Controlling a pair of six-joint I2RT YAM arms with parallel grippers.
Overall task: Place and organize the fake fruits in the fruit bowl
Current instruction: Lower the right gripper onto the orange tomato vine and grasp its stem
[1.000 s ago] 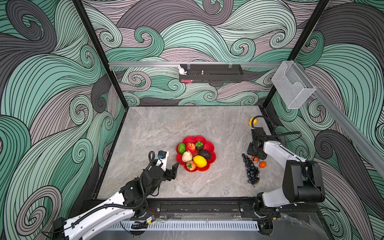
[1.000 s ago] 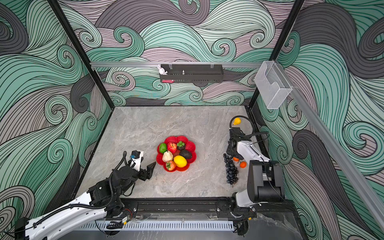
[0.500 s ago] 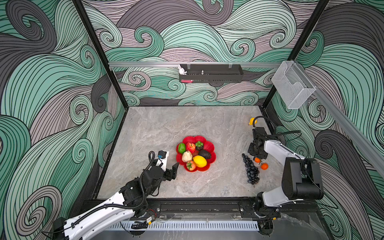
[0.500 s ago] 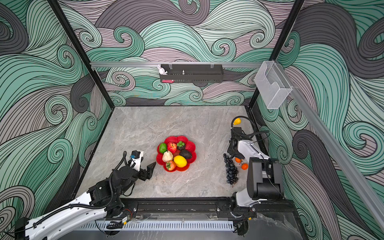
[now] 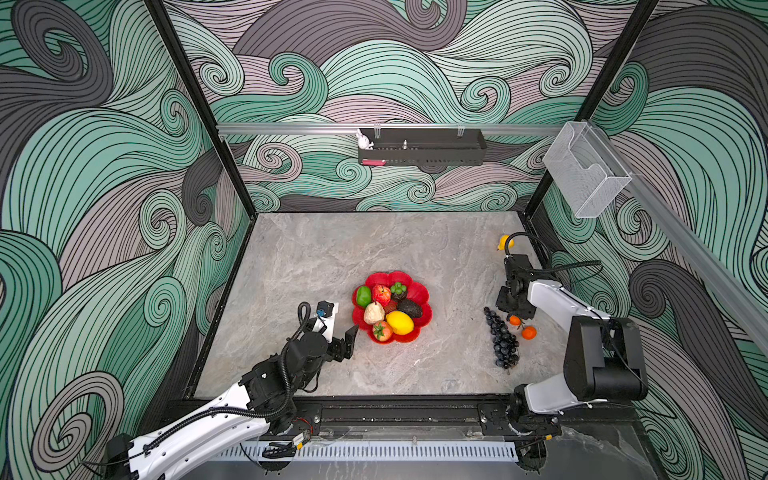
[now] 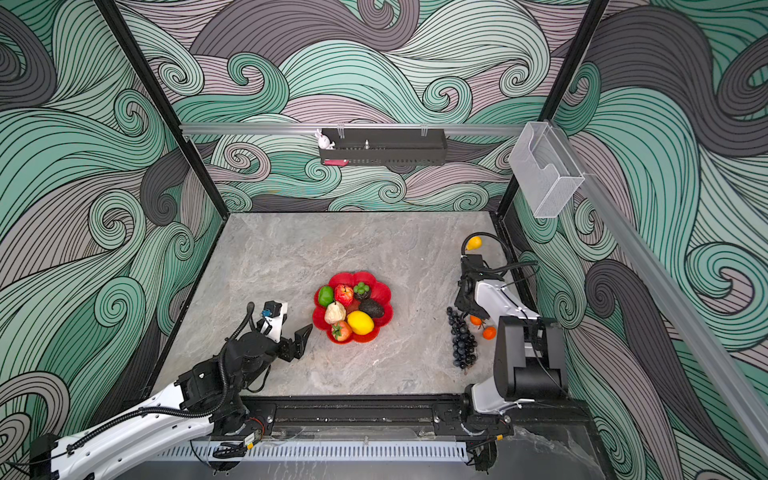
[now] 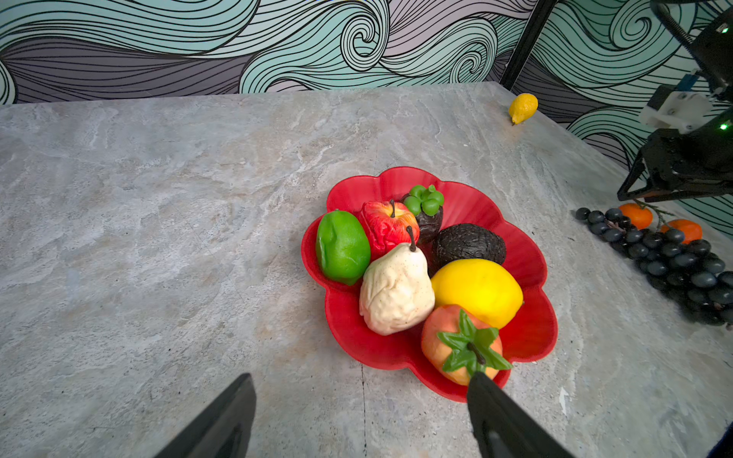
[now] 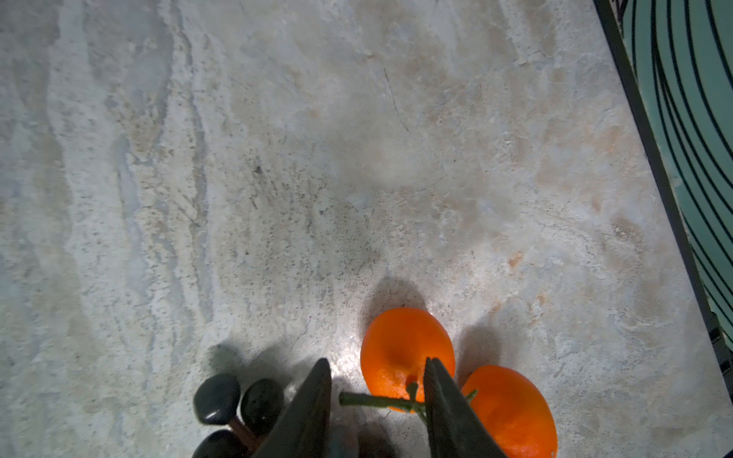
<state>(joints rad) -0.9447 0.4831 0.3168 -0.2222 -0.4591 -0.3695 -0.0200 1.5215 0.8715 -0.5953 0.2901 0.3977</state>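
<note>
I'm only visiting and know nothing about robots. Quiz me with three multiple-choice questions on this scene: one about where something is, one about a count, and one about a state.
1. Where does the grape bunch lie relative to the fruit bowl?
A) inside it
B) on the table beside it
C) piled on top of its fruits

2. How many small oranges sit beside the grapes?
A) two
B) four
C) none

3. What is the left gripper doing?
A) shut on a fruit
B) open, holding nothing
C) hidden from every view

Answers:
1. B, both top views show the bunch flat on the table, apart from the bowl.
2. A, two orange balls lie next to the bunch.
3. B, the left wrist view shows its fingers wide apart with nothing between them.
</note>
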